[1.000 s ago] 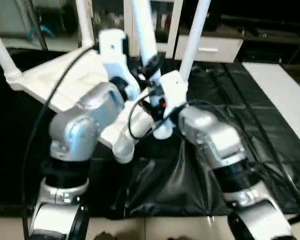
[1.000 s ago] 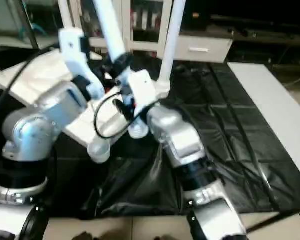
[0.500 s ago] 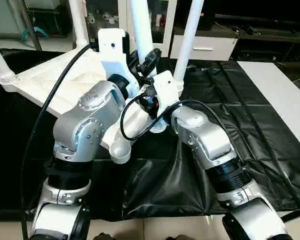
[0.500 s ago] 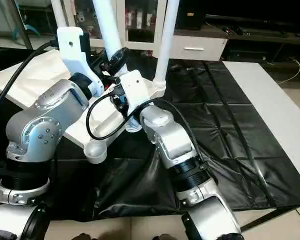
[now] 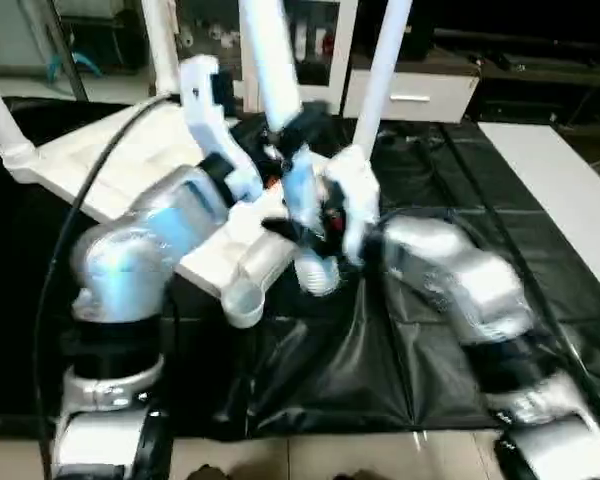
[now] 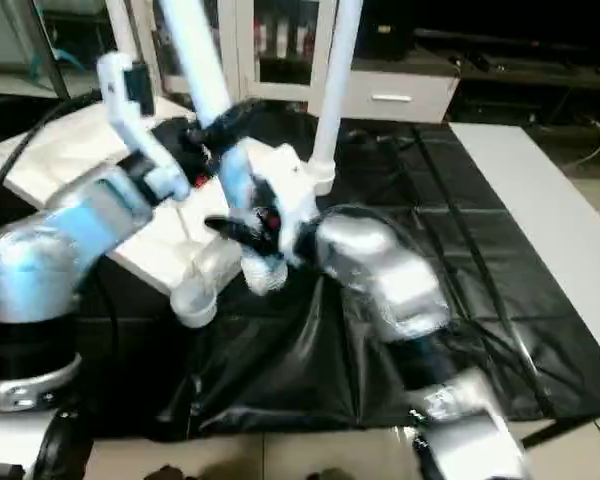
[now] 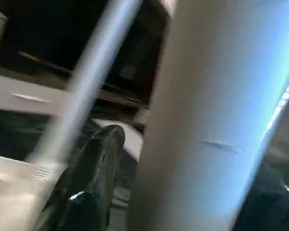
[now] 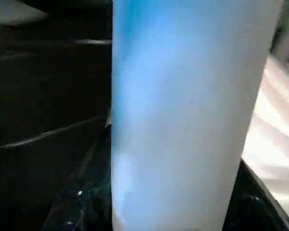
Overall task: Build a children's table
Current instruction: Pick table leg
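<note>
both grippers on the fourth leg, tabletop upside down

tabletop [image 5: 100, 165] lies underside up on the black cover [image 5: 460, 200], tilted, w/ the near corner socket [image 5: 242, 300] pointing toward the robot. three legs already stand up out of their sockets: far-left leg [image 5: 2, 115], back leg [image 5: 160, 40], and right-hand leg [image 5: 385, 70]. a fourth leg [image 5: 270, 70] leans between them, its lower end [image 5: 318, 275] just beside the near corner socket, not seated as far as i can see.

left gripper [image 5: 285, 135] is up on that leg's shaft; in the left wrist view one black finger [image 7: 94, 178] sits alongside the leg [image 7: 207, 125], looks like it's around the shaft, but can't tell if it's pinching or loose. right gripper [image 5: 310, 225] is lower down on the same leg; in the right wrist view the leg [image 8: 183, 115] stands between dark fingers [image 8: 253, 192] at each side, so clamped round it.

white cabinet w/ glass doors [image 5: 325, 45] behind, pale floor [image 5: 330, 455] at the robot's feet.
</note>
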Robot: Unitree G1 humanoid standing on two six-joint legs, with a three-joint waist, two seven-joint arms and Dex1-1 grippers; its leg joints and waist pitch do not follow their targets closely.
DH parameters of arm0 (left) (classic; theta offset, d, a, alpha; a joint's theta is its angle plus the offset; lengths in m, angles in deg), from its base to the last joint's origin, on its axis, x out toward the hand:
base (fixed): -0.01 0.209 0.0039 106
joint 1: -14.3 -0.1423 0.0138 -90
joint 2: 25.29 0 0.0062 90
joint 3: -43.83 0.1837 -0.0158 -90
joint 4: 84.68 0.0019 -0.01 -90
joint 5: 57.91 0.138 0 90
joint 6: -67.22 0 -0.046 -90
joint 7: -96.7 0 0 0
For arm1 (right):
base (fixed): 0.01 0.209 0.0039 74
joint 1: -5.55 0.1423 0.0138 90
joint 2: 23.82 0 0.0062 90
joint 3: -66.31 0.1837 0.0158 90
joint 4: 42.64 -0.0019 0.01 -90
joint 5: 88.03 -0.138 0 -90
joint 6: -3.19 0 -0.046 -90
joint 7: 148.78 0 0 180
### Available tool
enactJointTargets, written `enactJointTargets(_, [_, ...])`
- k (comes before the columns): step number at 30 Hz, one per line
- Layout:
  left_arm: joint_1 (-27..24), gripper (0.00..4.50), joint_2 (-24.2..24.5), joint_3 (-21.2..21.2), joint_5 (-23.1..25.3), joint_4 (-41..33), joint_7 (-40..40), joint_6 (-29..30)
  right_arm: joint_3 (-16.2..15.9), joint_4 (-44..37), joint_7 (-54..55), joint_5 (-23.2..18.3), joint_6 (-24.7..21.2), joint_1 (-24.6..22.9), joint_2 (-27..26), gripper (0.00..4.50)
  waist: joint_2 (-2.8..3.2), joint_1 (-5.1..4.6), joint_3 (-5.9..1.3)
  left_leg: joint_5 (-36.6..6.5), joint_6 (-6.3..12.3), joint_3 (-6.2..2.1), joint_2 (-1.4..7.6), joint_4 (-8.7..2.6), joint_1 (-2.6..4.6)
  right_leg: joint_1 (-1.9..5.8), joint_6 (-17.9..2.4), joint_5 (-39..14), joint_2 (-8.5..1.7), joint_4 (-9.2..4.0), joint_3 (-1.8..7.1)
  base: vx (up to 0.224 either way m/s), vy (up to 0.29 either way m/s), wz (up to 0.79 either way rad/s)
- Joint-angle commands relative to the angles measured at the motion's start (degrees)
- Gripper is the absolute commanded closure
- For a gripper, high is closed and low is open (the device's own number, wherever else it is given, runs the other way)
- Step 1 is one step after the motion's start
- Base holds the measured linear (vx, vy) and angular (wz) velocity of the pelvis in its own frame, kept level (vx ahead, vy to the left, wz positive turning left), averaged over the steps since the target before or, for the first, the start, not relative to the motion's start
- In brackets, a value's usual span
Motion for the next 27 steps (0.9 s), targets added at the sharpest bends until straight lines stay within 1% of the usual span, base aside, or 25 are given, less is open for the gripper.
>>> enactJointTargets(1, [-1.36, 1.18, 0.9, -1.27, -8.91, -0.6, -3.7, 5.65, 4.19, -5.74, -6.22, -6.22, -2.29, -1.59, 2.66, 2.66, 0.97, 0.34, -4.23, -12.28, -0.38, 1.05, -0.05, -3.92, 0.24, 3.96, -9.68, -13.06, -1.56, -3.52, 2.28, 0.0, 0.0, 0.0])
enactJointTargets(2, [-1.39, 1.16, 0.83, -1.42, -9.69, -0.55, -3.85, 5.89, 4.36, -5.98, -6.62, -6.62, -2.5, -1.74, 2.85, 2.66, 0.98, 0.31, -4.03, -12.91, -0.26, 1.12, -0.03, -3.99, 0.21, 3.86, -9.71, -13.65, -1.45, -3.55, 2.32, 0.0, 0.0, 0.0])
enactJointTargets(3, [-1.56, 1.15, 0.48, -2.19, -13.54, -0.34, -4.74, 7.03, 5.19, -7.16, -8.63, -8.52, -3.4, -2.53, 3.83, 2.66, 0.96, 0.45, -4.05, -13.31, -0.08, 1.14, -0.06, -3.89, 0.17, 3.92, -9.73, -14.51, -1.48, -3.66, 2.28, 0.0, 0.0, 0.0])
enactJointTargets(5, [-1.85, 1.15, -0.17, -3.06, -18.49, -0.25, -6.31, 8.21, 5.92, -8.39, -11.12, -10.53, -4.24, -3.45, 5.06, 2.66, 0.88, 0.59, -4.1, -13.3, -0.13, 1.01, 0.01, -4.01, 0.07, 3.92, -9.7, -15.26, -1.53, -3.73, 2.17, 0.0, 0.0, 0.0])
enactJointTargets(6, [-1.84, 1.15, -0.41, -3.71, -20.23, -0.15, -6.91, 9.25, 6.03, -8.74, -12.23, -11.25, -4.49, -3.72, 5.71, 2.66, 0.93, 0.54, -4.0, -14.52, -0.23, 1.07, -0.07, -3.94, 0.12, 3.83, -9.02, -17.73, -1.49, -4.08, 2.04, 0.0, 0.0, 0.0])
enactJointTargets(7, [-2.4, 1.15, -0.36, -3.66, -22.83, -0.45, -8.78, 10.84, 6.25, -9.79, -14.5, -13.44, -5.92, -4.41, 7.03, 2.66, 1.13, 0.58, -3.89, -15.02, -0.29, 0.99, -0.06, -4.02, 0.14, 3.8, -8.8, -18.68, -1.51, -4.18, 2.01, 0.0, 0.0, 0.0])
enactJointTargets(8, [-2.56, 1.15, -0.27, -3.53, -23.36, -0.59, -9.37, 11.29, 6.23, -10.13, -15.23, -14.08, -6.39, -4.61, 7.47, 2.66, 0.98, 0.57, -3.82, -15.71, -0.08, 1.01, -0.12, -3.99, 0.16, 3.82, -7.92, -20.91, -1.47, -4.51, 1.9, 0.0, 0.0, 0.0])
enactJointTargets(10, [-3.21, 1.15, 0.18, -2.9, -25.34, -1.18, -11.72, 13.01, 6.14, -11.45, -18.14, -16.6, -8.23, -5.41, 9.22, 2.66, 0.94, 0.59, -3.67, -16.3, 0.03, 0.96, -0.06, -4.06, 0.25, 3.66, -6.49, -23.65, -1.51, -4.94, 1.84, 0.0, 0.0, 0.0])
enactJointTargets(11, [-3.4, 1.15, 0.47, -2.36, -26.58, -1.72, -13.31, 13.64, 4.62, -12.5, -20.58, -16.82, -9.28, -5.95, 11.47, 2.66, 1.61, 0.67, -3.7, -16.55, -0.09, 0.84, -0.13, -4.05, 0.27, 3.64, -5.95, -24.69, -1.56, -5.07, 1.73, 0.0, 0.0, 0.0])
enactJointTargets(12, [-3.37, 1.15, 0.7, -1.89, -26.85, -2.06, -14.11, 13.98, 3.16, -13.2, -22.28, -16.25, -9.42, -6.39, 13.19, 2.66, 1.11, 0.63, -3.82, -16.11, -0.1, 0.82, -0.04, -4.03, 0.22, 3.79, -5.46, -24.39, -1.46, -5.16, 1.7, 0.0, 0.0, 0.0])
enactJointTargets(13, [-3.37, 1.15, 0.7, -1.89, -26.85, -2.06, -14.11, 13.98, 3.16, -13.2, -22.28, -16.25, -9.42, -6.39, 13.19, 2.66, 1.13, 0.74, -3.85, -15.84, -0.09, 0.79, -0.02, -4.09, 0.26, 3.81, -5.37, -24.06, -1.41, -5.12, 1.7, 0.0, 0.0, 0.0])
enactJointTargets(14, [-3.29, 1.33, 0.94, -1.29, -26.14, -2.34, -14.67, 14.13, 2.11, -13.64, -23.31, -15.7, -9.43, -6.76, 14.32, 2.66, 1.17, 0.77, -3.81, -15.77, -0.08, 0.81, 0.04, -4.1, 0.27, 3.71, -5.37, -23.88, -1.44, -5.09, 1.75, 0.0, 0.0, 0.0])
enactJointTargets(15, [-3.15, 1.43, 1.34, -0.43, -24.13, -2.4, -15.0, 13.92, 1.57, -13.81, -23.74, -15.31, -9.47, -7.03, 14.81, 2.66, 1.38, 0.78, -3.58, -16.34, -0.01, 0.76, 0.03, -4.17, 0.31, 3.59, -5.1, -25.18, -1.5, -5.3, 1.61, 0.0, 0.0, 0.0])
enactJointTargets(16, [-2.98, 1.5, 1.45, -0.16, -23.0, -1.83, -14.19, 13.59, 1.67, -13.92, -23.65, -15.32, -9.7, -7.16, 14.73, 2.66, 1.19, 0.8, -3.6, -16.56, -0.02, 0.86, -0.01, -4.08, 0.39, 3.5, -4.62, -26.44, -1.55, -5.5, 1.59, 0.0, 0.0, 0.0])
enactJointTargets(17, [-2.98, 1.5, 1.45, -0.16, -23.0, -1.83, -14.19, 13.59, 1.67, -13.92, -23.65, -15.32, -9.7, -7.16, 14.73, 2.66, 1.13, 0.77, -3.62, -16.32, -0.05, 0.82, -0.06, -4.08, 0.29, 3.57, -4.17, -27.28, -1.59, -5.56, 1.49, 0.0, 0.0, 0.0])
enactJointTargets(18, [-2.88, 1.62, 1.37, -0.35, -23.16, -1.34, -13.5, 13.51, 1.74, -13.99, -23.62, -15.36, -9.83, -7.19, 14.67, 2.66, 1.07, 0.85, -3.75, -15.77, -0.2, 0.79, -0.07, -4.02, 0.25, 3.6, -3.99, -27.42, -1.65, -5.5, 1.46, 0.0, 0.0, 0.0])
enactJointTargets(19, [-2.79, 1.76, 1.26, -0.76, -23.78, -0.83, -12.84, 13.43, 1.76, -14.0, -23.59, -15.38, -9.91, -7.17, 14.62, 2.66, 1.07, 0.85, -3.75, -15.77, -0.2, 0.79, -0.07, -4.02, 0.25, 3.6, -3.99, -27.42, -1.65, -5.5, 1.46, 0.0, 0.0, 0.0])
enactJointTargets(20, [-2.67, 1.76, 1.19, -1.3, -24.47, -0.24, -12.05, 13.39, 1.72, -13.98, -23.54, -15.27, -9.84, -7.14, 14.55, 2.66, 1.19, 0.87, -3.74, -15.45, -0.36, 0.73, -0.04, -4.0, 0.22, 3.58, -4.12, -26.83, -1.57, -5.35, 1.45, 0.0, 0.0, 0.0])
enactJointTargets(21, [-2.51, 1.88, 1.33, -2.08, -25.8, 0.51, -10.96, 13.57, 1.69, -14.02, -23.36, -15.5, -9.84, -7.04, 14.69, 2.66, 0.98, 0.88, -3.77, -15.46, -0.24, 0.78, -0.09, -3.96, 0.19, 3.58, -4.01, -27.0, -1.54, -5.44, 1.41, 0.0, 0.0, 0.0])
enactJointTargets(23, [-2.5, 1.97, 1.42, -2.26, -26.09, 0.65, -10.76, 13.66, 1.65, -14.02, -23.31, -15.57, -9.84, -7.0, 14.76, 2.66, 1.13, 1.01, -3.82, -15.18, -0.28, 0.72, 0.01, -4.0, 0.27, 3.55, -4.13, -26.56, -1.58, -5.3, 1.44, 0.0, 0.0, 0.0])
enactJointTargets(24, [-2.53, 2.02, 1.5, -2.39, -26.05, 0.73, -10.56, 13.59, 1.64, -13.98, -23.29, -15.66, -9.9, -6.93, 14.78, 2.66, 1.02, 1.08, -3.86, -14.84, -0.21, 0.74, 0.02, -4.0, 0.24, 3.58, -4.31, -25.91, -1.55, -5.26, 1.45, 0.0, 0.0, 0.0])
enactJointTargets(27, [-2.61, 2.11, 1.76, -2.66, -26.23, 1.56, -10.04, 13.22, 1.21, -13.97, -23.59, -15.59, -9.73, -6.72, 15.33, 2.66, 1.17, 1.42, -3.89, -14.35, -0.29, 0.77, 0.13, -4.06, 0.3, 3.55, -4.89, -24.39, -1.56, -5.08, 1.54, 0.0, 0.0, 0.0])
